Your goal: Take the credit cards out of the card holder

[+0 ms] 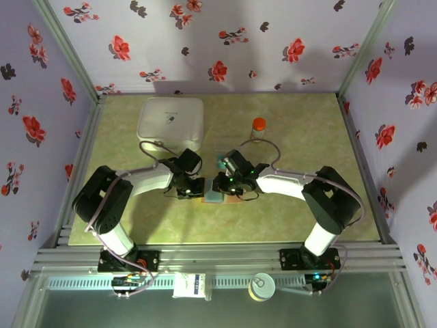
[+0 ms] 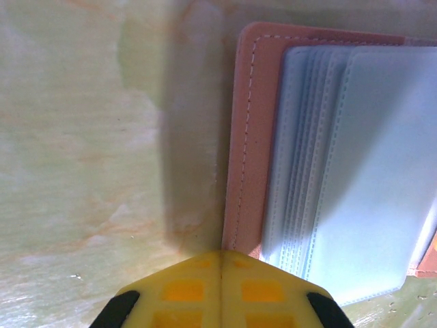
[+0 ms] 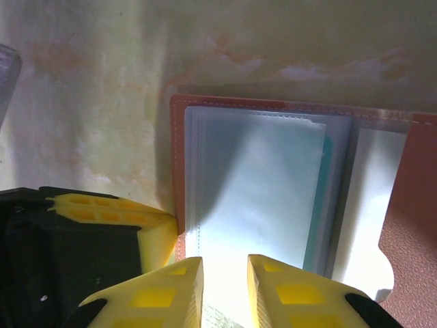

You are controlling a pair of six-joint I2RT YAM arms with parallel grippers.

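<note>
The card holder (image 1: 213,195) lies open on the green table between both arms. Its tan border (image 2: 249,137) frames stacked pale blue pockets (image 2: 369,178). My left gripper (image 2: 222,258) is shut, and its joined yellow tips rest on the near tan edge. My right gripper (image 3: 225,277) hovers over the pocket stack (image 3: 259,191) with a narrow gap between its jaws and nothing clamped. The pale pocket sheet shows through that gap. A thin teal edge of one of the credit cards (image 3: 326,198) peeks from behind the front pocket. The left gripper's yellow finger (image 3: 156,236) touches the holder's left corner.
A big white square box (image 1: 171,123) stands at the back left. A small bottle with an orange cap (image 1: 259,128) stands at the back centre. A clear plastic edge (image 3: 5,65) shows at the far left of the right wrist view. Patterned walls enclose the table.
</note>
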